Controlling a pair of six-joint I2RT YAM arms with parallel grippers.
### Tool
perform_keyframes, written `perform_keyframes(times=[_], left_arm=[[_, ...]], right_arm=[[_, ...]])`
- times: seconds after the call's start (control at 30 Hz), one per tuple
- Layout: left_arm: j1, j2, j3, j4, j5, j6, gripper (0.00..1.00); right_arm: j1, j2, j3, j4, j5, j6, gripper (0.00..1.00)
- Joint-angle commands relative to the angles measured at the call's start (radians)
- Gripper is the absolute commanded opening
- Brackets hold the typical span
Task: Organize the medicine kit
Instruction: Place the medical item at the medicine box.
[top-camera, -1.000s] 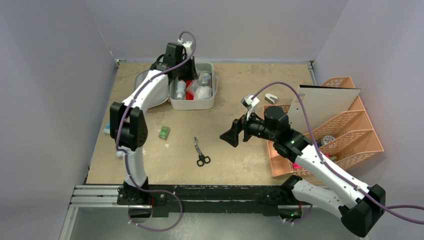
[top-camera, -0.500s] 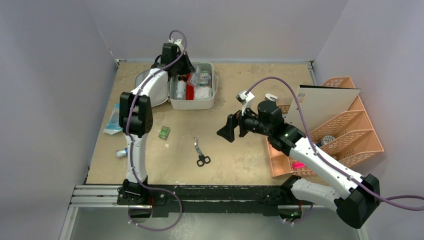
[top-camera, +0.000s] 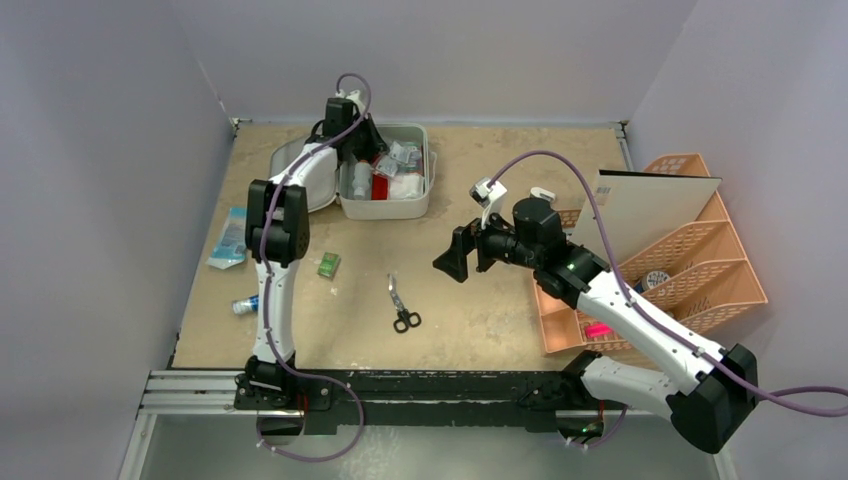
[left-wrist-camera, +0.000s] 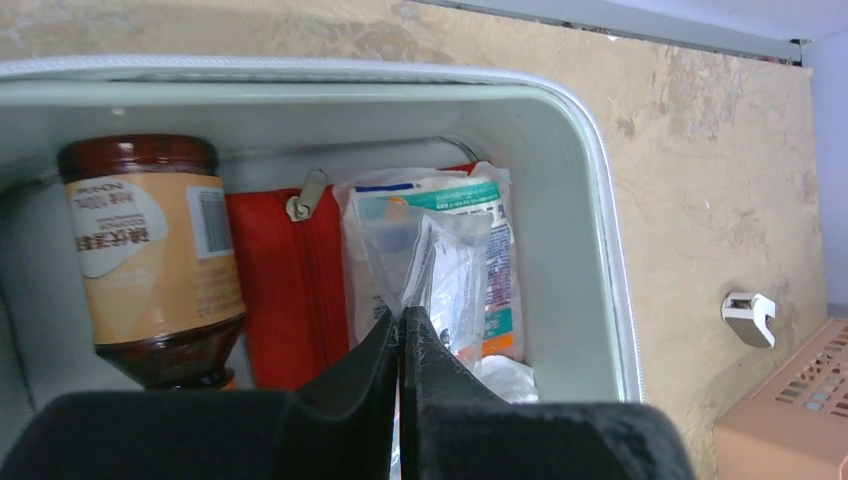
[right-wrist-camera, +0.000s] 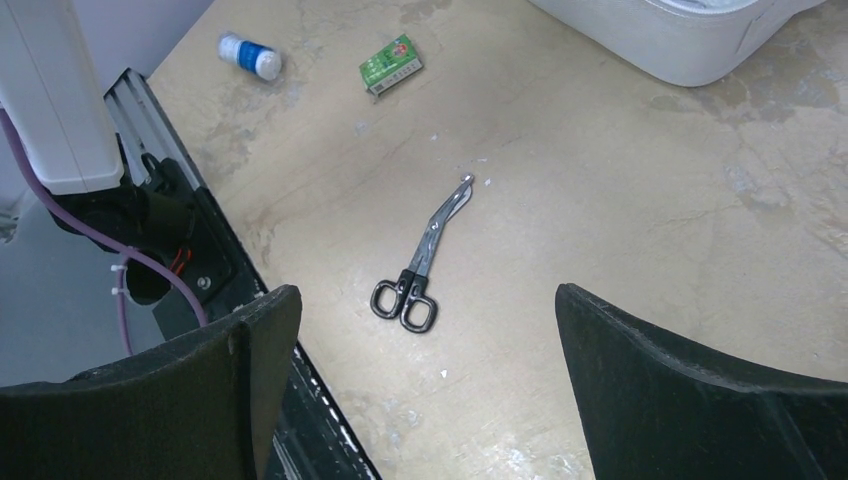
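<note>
Medicine kit (left-wrist-camera: 590, 250) open, far left of worktop (right-wrist-camera: 620, 200); inside it brown bottle (left-wrist-camera: 150, 250), red pouch (left-wrist-camera: 285, 290). Left gripper (left-wrist-camera: 400, 325) pressed together in kit, pinching corner of clear packet (left-wrist-camera: 430, 260). Right gripper (top-camera: 452, 264) spread wide, empty, mid-worktop above scissors (right-wrist-camera: 425, 255).

Our left gripper (top-camera: 365, 150) reaches into the open medicine kit (top-camera: 385, 208) at the far side. Our right gripper (top-camera: 455, 262) hovers over the table (top-camera: 500, 330), scissors (top-camera: 400, 305) lying nearby.
</note>
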Motion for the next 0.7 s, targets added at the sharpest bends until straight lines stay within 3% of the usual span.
perform_keyframes(times=[0.0, 0.33, 0.57, 0.67], left_arm=[[0.022, -0.021, 0.015, 0.058, -0.039, 0.013, 0.00], [0.027, -0.008, -0.003, 0.082, -0.068, -0.024, 0.00], [0.027, -0.063, -0.049, 0.099, -0.073, -0.030, 0.28], [0.027, -0.091, -0.060, 0.086, -0.077, -0.012, 0.31]], right_arm=[[-0.003, -0.011, 0.058, -0.035, 0.032, -0.030, 0.99], [-0.003, -0.043, 0.049, -0.049, 0.040, -0.029, 0.99], [-0.003, -0.047, 0.053, -0.053, 0.042, -0.025, 0.99], [-0.002, -0.050, 0.056, -0.063, 0.044, -0.024, 0.99]])
